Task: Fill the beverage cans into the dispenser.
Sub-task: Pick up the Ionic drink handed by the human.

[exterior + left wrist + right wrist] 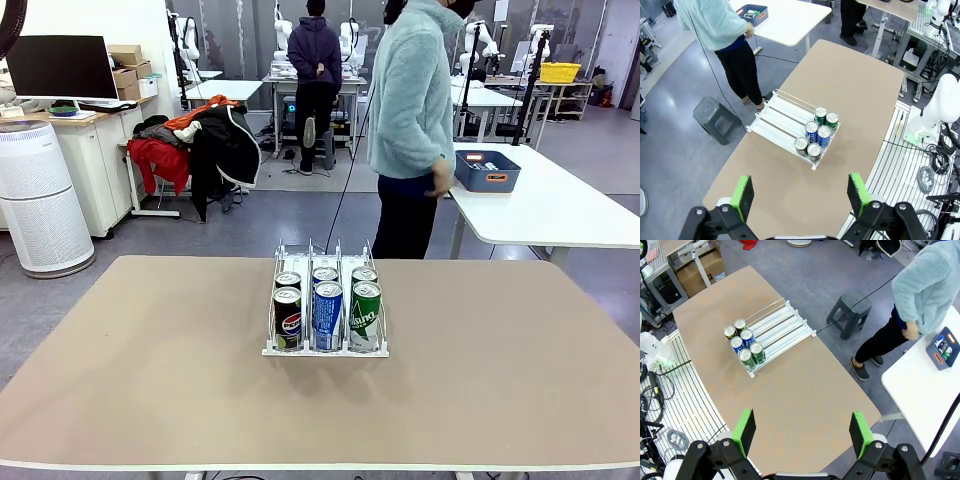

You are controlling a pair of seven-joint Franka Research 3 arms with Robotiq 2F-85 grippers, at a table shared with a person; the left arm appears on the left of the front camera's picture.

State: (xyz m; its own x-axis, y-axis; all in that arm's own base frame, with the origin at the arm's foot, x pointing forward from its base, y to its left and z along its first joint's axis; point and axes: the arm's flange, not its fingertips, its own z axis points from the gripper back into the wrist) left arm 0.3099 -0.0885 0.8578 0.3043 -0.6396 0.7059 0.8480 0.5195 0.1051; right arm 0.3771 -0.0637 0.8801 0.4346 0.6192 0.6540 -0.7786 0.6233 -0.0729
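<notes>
The clear-and-white dispenser [325, 262] stands mid-table, also seen as dispenser [779, 120] and dispenser [782, 326]. Six cans fill its near end, two per lane: black Pepsi cans [288, 318], blue-and-white Pocari cans [327, 314] and green cans [365, 315]. The cans [816, 133] and cans [743, 344] show from above. My left gripper [801, 192] hangs open high over the table, nothing between its green pads [744, 192]. My right gripper [802, 432] is likewise open and empty, high above. A person [412, 120] stands beyond the far edge, turned toward a side table.
A dark blue bin [487, 170] holding several items sits on the white side table [560, 205] at the right. A grey stool [852, 311] stands on the floor by the person. The tan table [150, 360] is bare around the rack.
</notes>
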